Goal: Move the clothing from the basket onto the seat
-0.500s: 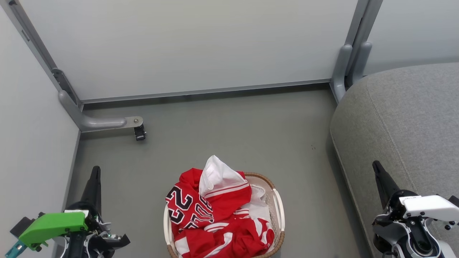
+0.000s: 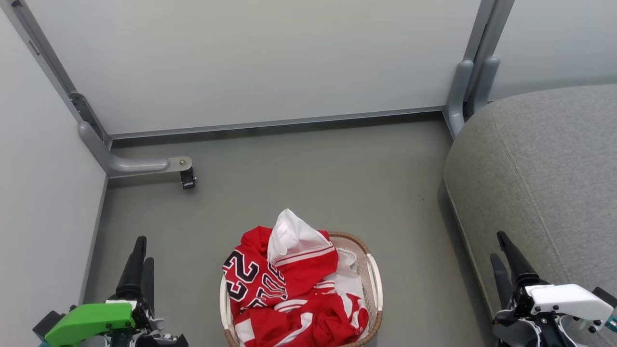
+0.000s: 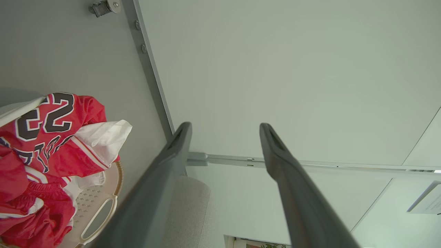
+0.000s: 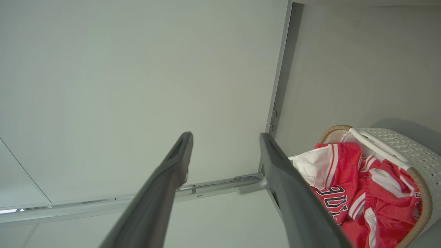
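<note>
Pose: we hold left gripper (image 2: 143, 250) and right gripper (image 2: 498, 246) spread, empty, flanking the basket (image 2: 373, 274) for either reach | clothing (image 2: 289, 284) heaped inside it, overhanging the rim | seat (image 2: 544, 164) at our right, beside the right gripper.

Clothing (image 2: 289, 289) in basket (image 2: 357, 241), seat (image 2: 544, 168) rightward

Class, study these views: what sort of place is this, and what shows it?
Probably a mock living-room corner in a lab: pale partition panels on a castored metal foot, a grey sofa seat, and a laundry basket of red clothing on the floor.
</note>
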Tool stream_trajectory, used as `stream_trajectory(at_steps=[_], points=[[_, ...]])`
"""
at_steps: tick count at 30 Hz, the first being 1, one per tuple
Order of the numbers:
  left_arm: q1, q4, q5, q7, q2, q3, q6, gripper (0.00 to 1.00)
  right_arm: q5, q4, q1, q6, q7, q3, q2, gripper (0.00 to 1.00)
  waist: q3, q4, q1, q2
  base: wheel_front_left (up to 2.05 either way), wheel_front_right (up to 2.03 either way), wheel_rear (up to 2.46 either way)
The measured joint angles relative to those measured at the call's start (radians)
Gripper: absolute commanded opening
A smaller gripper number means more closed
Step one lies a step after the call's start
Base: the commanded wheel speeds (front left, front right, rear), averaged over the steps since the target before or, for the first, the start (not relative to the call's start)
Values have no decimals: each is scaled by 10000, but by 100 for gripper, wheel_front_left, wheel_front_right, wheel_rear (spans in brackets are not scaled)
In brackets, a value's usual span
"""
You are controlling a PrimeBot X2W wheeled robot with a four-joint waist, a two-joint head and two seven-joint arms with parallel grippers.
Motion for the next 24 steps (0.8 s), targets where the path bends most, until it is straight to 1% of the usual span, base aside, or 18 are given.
stream_trajectory(at_steps=[5,12,20,24], points=[[35,-222,136,-219,0,-174,0,100,-284,0,34,0,-234,12,-2,100,0,0,0,0,0,0,0],[63,-533,836,-541,0,-360,0,100,-1060,-90,35,0,-554,-59,-8,100,1,-3,0,0,0,0,0],[129,-890,2370,-869,2,-472,2,100,-2650,-548,50,0,-884,-150,-23,100,9,-1,0,0,0,0,0],[155,-1099,3127,-1028,4,-548,75,100,-3695,-892,62,0,-1024,-58,-44,100,15,7,0,0,0,0,0]])
